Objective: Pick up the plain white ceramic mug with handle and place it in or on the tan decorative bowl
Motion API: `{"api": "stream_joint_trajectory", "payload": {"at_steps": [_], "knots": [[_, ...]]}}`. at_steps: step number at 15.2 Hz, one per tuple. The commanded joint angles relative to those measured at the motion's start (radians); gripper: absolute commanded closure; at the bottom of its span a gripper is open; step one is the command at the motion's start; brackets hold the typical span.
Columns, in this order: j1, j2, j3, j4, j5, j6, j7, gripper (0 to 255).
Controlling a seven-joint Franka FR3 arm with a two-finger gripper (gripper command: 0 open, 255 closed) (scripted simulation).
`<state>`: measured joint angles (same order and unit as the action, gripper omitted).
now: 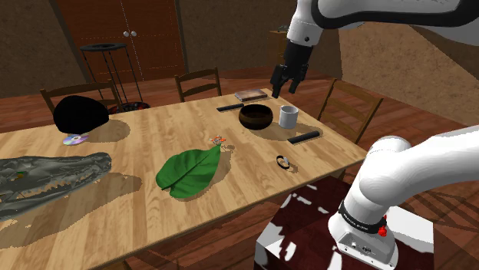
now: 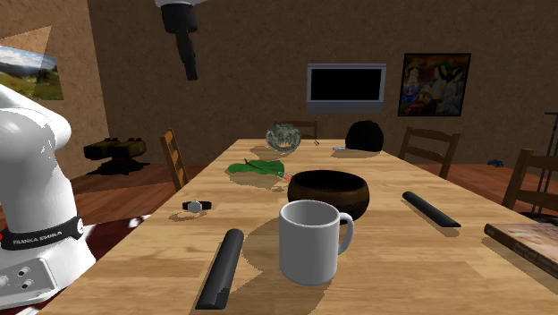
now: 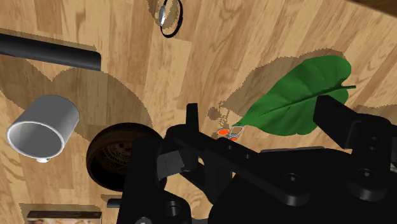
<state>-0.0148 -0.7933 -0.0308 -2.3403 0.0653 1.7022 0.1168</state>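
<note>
A pale grey mug point(image 1: 288, 116) with a handle stands upright on the wooden table point(image 1: 138, 218), right beside a dark brown bowl point(image 1: 256, 116). From the second exterior view the mug point(image 2: 311, 242) is in front of the bowl point(image 2: 328, 192). My black gripper point(image 1: 283, 86) hangs high above the table behind these two, fingers apart and holding nothing. The same gripper point(image 2: 190, 67) shows near the second exterior view's top left. In the wrist view the open gripper point(image 3: 261, 121) looks down on the mug point(image 3: 43, 127) and bowl point(image 3: 121, 156), both off to one side of it.
Two black bars point(image 1: 304, 137) point(image 1: 230, 107) lie either side of the bowl, a book point(image 1: 251, 95) behind it. A wristwatch point(image 1: 285, 162), a green leaf point(image 1: 190, 170), a crocodile figure point(image 1: 46, 180) and a black lump point(image 1: 80, 115) also sit on the table. Chairs point(image 1: 349, 107) ring it.
</note>
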Motion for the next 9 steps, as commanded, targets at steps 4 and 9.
{"api": "stream_joint_trajectory", "payload": {"at_steps": [4, 9], "knots": [[-0.017, 0.052, -0.047, -0.016, -0.031, 0.049, -0.055, 0], [-0.044, 0.16, -0.126, -0.021, -0.076, 0.131, -0.146, 0]]}}
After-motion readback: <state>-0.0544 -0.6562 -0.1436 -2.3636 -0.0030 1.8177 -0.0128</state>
